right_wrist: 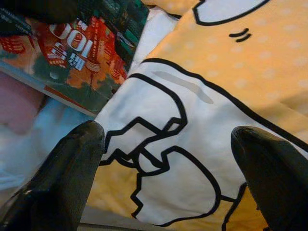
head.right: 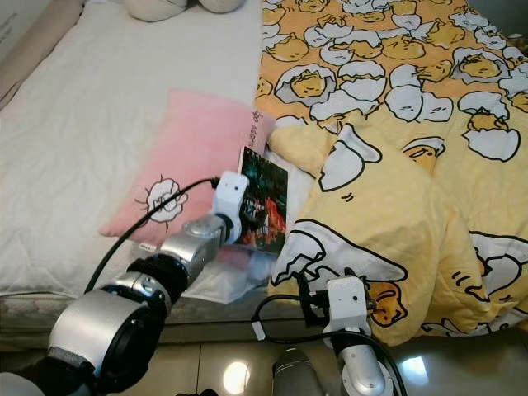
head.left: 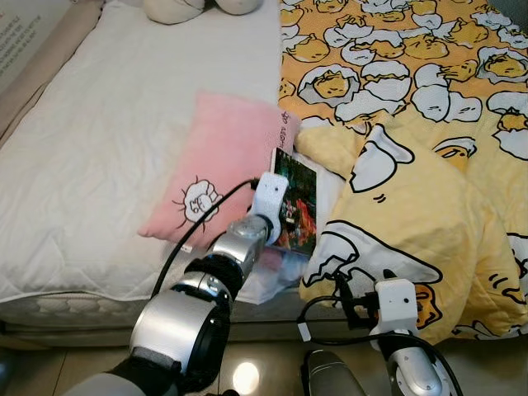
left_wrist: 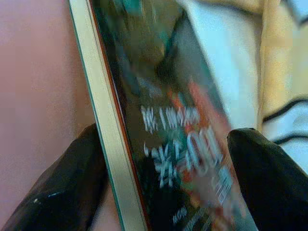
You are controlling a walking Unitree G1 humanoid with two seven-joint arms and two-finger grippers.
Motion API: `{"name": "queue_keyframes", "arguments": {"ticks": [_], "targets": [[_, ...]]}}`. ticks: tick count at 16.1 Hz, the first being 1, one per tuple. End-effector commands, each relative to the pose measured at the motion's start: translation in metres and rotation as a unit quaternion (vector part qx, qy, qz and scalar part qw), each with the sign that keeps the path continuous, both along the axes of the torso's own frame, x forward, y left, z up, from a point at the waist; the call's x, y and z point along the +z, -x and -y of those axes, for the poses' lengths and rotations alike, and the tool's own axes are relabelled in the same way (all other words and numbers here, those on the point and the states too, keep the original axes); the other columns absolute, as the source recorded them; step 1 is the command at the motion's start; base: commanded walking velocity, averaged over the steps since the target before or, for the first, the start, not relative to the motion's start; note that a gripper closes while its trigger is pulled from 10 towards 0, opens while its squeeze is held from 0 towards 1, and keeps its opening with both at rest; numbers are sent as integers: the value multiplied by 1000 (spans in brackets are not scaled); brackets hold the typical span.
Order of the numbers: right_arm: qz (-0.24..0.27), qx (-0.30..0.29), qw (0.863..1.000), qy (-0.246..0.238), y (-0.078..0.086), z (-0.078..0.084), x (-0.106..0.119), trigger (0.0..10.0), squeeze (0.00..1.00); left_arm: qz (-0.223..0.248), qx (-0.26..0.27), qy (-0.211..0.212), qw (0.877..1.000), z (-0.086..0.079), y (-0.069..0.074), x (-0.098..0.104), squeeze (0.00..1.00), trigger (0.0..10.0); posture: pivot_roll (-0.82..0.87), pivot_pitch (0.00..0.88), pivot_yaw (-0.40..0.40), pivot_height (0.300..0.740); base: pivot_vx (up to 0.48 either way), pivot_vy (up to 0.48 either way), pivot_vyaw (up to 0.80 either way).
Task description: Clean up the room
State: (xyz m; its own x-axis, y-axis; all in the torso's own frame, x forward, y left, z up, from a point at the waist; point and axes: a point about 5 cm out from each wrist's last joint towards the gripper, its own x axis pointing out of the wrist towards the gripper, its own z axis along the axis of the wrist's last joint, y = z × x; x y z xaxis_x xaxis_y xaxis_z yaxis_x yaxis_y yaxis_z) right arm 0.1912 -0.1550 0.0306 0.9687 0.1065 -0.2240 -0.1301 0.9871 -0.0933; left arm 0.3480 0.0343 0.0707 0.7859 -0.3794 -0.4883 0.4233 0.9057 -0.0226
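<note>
A book [head.left: 299, 202] with a dark, colourful cover lies on the bed between a pink pillow [head.left: 223, 157] and a yellow egg-print blanket [head.left: 429, 214]. My left gripper [head.left: 286, 218] reaches over the bed's front edge to the book. In the left wrist view it is open [left_wrist: 163, 187], one finger [left_wrist: 53, 192] beside the book's page edge [left_wrist: 108, 144] and the other finger [left_wrist: 269, 178] over the cover. My right gripper [head.left: 348, 299] hangs low at the bed's front edge. It stands open [right_wrist: 168, 183] over the blanket's white print [right_wrist: 159, 144] with nothing between its fingers.
The white mattress [head.left: 107, 148] stretches to the left of the pillow. Crumpled clear plastic [head.left: 276, 272] lies under the book's near end at the bed edge. Cushions [head.left: 198, 7] sit at the head of the bed. Shiny floor tiles [head.left: 247, 375] lie below.
</note>
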Motion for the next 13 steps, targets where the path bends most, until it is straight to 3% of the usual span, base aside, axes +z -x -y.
{"name": "queue_keyframes", "arguments": {"ticks": [1,2,3,4,6,7,8,10,13], "targets": [[-5,9,1000,-1,-1,-5,0,10000,0,-61,-23,2,998,19,24,-25,0,10000,-387,118,112,740,0,0,0],[-6,7,1000,-1,0,-5,-1,10000,0,-62,-28,4,998,22,25,-25,0,10000,-388,123,115,740,0,0,0],[-7,6,1000,-1,1,-4,-1,10000,0,-62,-27,6,998,23,25,-24,0,3059,-388,123,115,740,0,0,0],[-8,3,1000,-2,2,-5,-2,10000,0,-55,-25,13,998,23,23,-21,0,0,-395,128,121,740,0,0,0],[-6,-3,1000,-4,1,-5,-1,10000,0,-39,-7,40,998,18,15,-12,0,0,-399,127,124,740,0,0,0],[-6,-5,1000,-4,0,-5,-1,10000,0,-60,16,93,994,17,13,-10,0,0,-396,125,123,740,0,0,0],[-6,-5,1000,-5,-1,-6,-1,10000,0,-88,39,166,981,18,11,-7,0,0,-393,126,125,740,0,0,0],[-6,-4,1000,-5,-3,-6,-1,10000,0,-82,30,161,983,18,11,-6,0,0,-386,122,120,740,0,0,0],[-2,0,1000,-3,-16,-6,0,10000,0,-64,-6,120,991,18,12,-8,0,0,-354,91,99,740,0,0,0]]}}
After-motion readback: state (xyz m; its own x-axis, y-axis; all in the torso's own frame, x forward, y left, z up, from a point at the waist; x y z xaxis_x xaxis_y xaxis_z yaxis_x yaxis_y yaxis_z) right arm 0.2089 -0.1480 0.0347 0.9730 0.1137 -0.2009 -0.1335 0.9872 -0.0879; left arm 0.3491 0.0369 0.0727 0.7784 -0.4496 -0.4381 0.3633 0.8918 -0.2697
